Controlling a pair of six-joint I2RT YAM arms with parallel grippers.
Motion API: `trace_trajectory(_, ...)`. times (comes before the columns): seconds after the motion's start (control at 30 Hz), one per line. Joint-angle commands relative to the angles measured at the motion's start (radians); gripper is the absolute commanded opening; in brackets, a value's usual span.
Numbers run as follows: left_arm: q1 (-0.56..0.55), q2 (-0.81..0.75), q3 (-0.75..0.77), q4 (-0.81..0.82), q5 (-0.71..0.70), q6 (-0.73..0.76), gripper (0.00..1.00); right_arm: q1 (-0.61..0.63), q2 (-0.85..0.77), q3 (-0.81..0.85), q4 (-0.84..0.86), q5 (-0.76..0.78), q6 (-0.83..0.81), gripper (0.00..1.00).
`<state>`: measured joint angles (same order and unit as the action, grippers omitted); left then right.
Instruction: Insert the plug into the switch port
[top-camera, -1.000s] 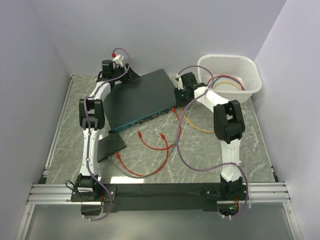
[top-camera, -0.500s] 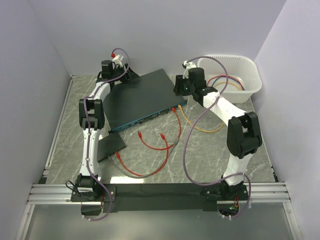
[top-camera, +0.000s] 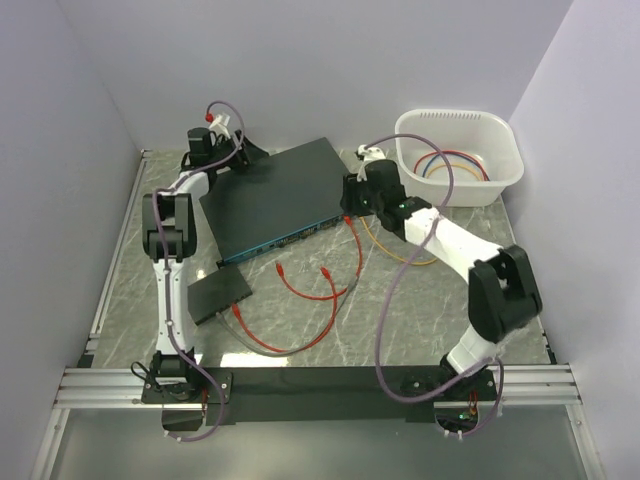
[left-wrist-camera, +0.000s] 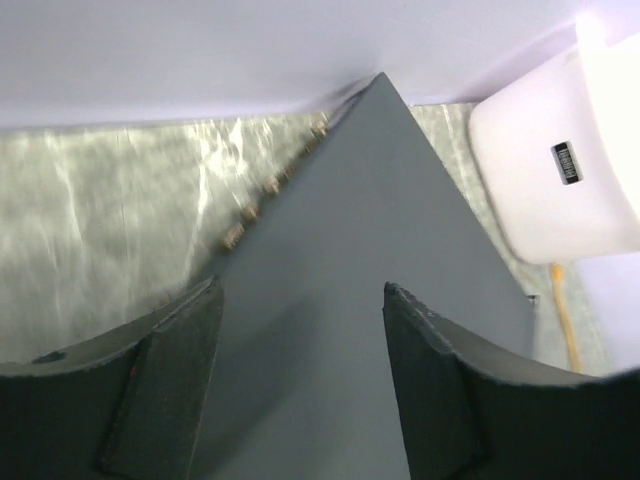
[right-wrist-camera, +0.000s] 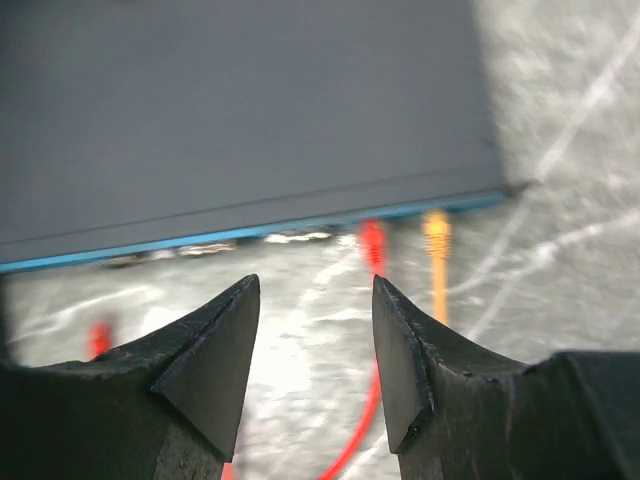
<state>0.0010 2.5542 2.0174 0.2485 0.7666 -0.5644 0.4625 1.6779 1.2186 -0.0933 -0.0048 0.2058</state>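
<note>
Top view, switch: the switch (top-camera: 283, 197) lies at the back of the surface (top-camera: 440, 300), left of centre, its teal front edge facing 5 o'clock.
Top view, cables: a red cable (top-camera: 357, 245) and a yellow cable (top-camera: 390, 252) run up to the right end of that front edge; 2 more red plugs (top-camera: 279, 268) lie loose at 6 o'clock of the switch.
Top view, arms: the left tool (top-camera: 243, 152) sits at the switch's back corner at 11 o'clock; the right tool (top-camera: 350, 203) hangs just beside the front right corner.
Left wrist view: the left tool (left-wrist-camera: 300, 330) is released, jaws apart over the grey top of the switch (left-wrist-camera: 380, 260), grasping nothing.
Right wrist view: the right tool (right-wrist-camera: 315, 345) is released and empty; beyond it the red plug (right-wrist-camera: 372, 240) and the yellow plug (right-wrist-camera: 435, 228) sit against the teal edge (right-wrist-camera: 200, 243).
Step, judged: 2 plugs look seated, though blur hides how deep.
Next move, judged: picking up a loose red plug calls for the right tool to travel toward 7 o'clock.
</note>
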Motion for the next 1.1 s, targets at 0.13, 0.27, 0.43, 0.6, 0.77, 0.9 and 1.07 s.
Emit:
trace_trajectory(0.13,-0.006,-0.353,-0.234,0.034,-0.099,-0.058,0.77,0.151,-0.219,-0.126,0.001,0.097,0.015,0.56)
trace_trajectory(0.27,-0.025,-0.538,-0.402,0.008,-0.170,-0.022,0.81,0.192,-0.323,-0.224,0.017,0.085,0.044,0.56)
trace_trajectory(0.43,-0.070,-0.764,-0.601,-0.060,-0.280,0.034,0.81,0.219,-0.455,-0.315,0.009,0.062,0.081,0.56)
trace_trajectory(0.6,-0.182,-0.982,-0.779,-0.139,-0.462,0.067,0.82,0.243,-0.558,-0.373,-0.006,0.048,0.116,0.56)
trace_trajectory(0.77,-0.358,-1.152,-0.942,-0.232,-0.668,0.087,0.83,0.269,-0.641,-0.393,-0.063,0.078,0.133,0.56)
trace_trajectory(0.9,-0.421,-1.264,-1.054,-0.293,-0.756,0.018,0.82,0.281,-0.719,-0.430,-0.092,0.097,0.176,0.56)
trace_trajectory(1.07,-0.536,-1.422,-1.154,-0.388,-0.839,-0.026,0.82,0.291,-0.811,-0.484,-0.117,0.077,0.236,0.56)
